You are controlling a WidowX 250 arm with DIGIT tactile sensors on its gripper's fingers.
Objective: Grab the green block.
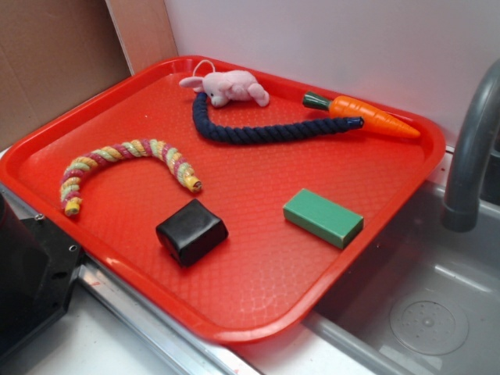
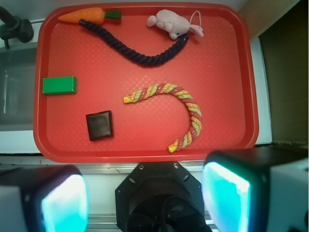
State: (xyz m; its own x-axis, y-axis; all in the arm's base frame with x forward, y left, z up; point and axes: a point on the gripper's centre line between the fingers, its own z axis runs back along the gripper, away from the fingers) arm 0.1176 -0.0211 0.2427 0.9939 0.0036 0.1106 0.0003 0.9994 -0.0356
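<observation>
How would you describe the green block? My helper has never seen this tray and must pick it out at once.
Find the red tray and go to its edge nearest the sink. The green block lies flat there, apart from everything else. Its nearest neighbour, the black block, is dark, shorter and rounded; this one is a matte green, sharp-cornered rectangular brick.

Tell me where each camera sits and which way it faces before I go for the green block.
Exterior: beside the sink, angled down across the red tray; only a black part of the robot shows at lower left.
Wrist: high above, looking straight down; the open gripper with its fingers fills the bottom edge.
Shared: green block, black block, both ropes, carrot, plush.
</observation>
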